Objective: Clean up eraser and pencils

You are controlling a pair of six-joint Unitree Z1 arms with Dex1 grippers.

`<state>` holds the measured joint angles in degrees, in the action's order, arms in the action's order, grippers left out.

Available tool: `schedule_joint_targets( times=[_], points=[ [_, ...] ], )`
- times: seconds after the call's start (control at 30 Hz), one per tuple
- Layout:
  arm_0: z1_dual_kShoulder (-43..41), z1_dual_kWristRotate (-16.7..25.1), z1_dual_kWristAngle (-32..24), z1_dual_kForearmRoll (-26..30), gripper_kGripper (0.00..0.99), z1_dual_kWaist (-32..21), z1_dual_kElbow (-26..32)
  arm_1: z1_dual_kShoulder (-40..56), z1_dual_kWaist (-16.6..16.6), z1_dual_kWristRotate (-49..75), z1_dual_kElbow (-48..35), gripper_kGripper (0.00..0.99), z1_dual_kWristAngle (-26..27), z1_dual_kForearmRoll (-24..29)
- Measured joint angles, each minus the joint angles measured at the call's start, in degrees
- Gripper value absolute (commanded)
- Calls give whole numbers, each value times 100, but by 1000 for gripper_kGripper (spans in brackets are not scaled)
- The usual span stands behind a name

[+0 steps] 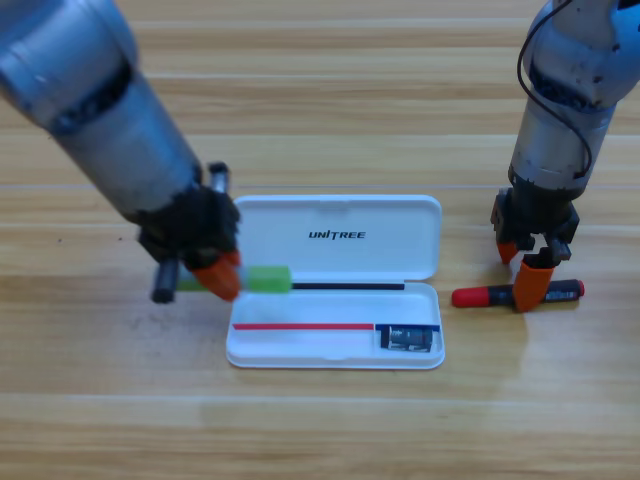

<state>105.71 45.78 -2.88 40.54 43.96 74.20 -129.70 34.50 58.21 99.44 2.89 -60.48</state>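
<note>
Our left gripper point(218, 275) grips the green pencil point(262, 279) at the case point(340, 232) edge; it may snag there. Right gripper point(530, 275) straddles the red-capped black pencil point(515, 295), jaws apart.

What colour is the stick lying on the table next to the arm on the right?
The pencil is mostly black with a red cap at its left end, as the high view shows; the right gripper stands over its middle.

Eraser point(408, 338) in case; green pencil point(266, 279) at hinge; red-capped black pencil point(490, 295) on table.

a robotics lab bench: wooden table point(320, 430), two grey arms, unitree-branded white case point(340, 235)
</note>
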Motion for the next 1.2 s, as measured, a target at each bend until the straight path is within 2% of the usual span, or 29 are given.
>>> schedule_joint_targets(
  times=[0.07, 0.1, 0.5, 0.73, 0.97, 1.2],
  points=[
    [144, -28, 0, -8, 0, 135, 87, -5, -7, 135, -3, 94, 27, 4],
    [215, -36, 0, -10, 0, 187, 138, -6, -8, 178, -5, 0, 31, 6],
    [738, -86, 0, -19, 0, 569, 413, 23, -12, -13, -116, 0, -78, 11],
    [936, -86, -14, -32, 0, 580, 542, 534, -12, -395, -400, 0, -157, -158],
    [1163, -106, -153, -89, 0, 582, 637, 1311, 64, -396, -517, 0, 98, -430],
    [1294, -219, -198, -90, 0, 584, 841, 1437, 203, -438, -530, 0, 292, -448]
  ],
)
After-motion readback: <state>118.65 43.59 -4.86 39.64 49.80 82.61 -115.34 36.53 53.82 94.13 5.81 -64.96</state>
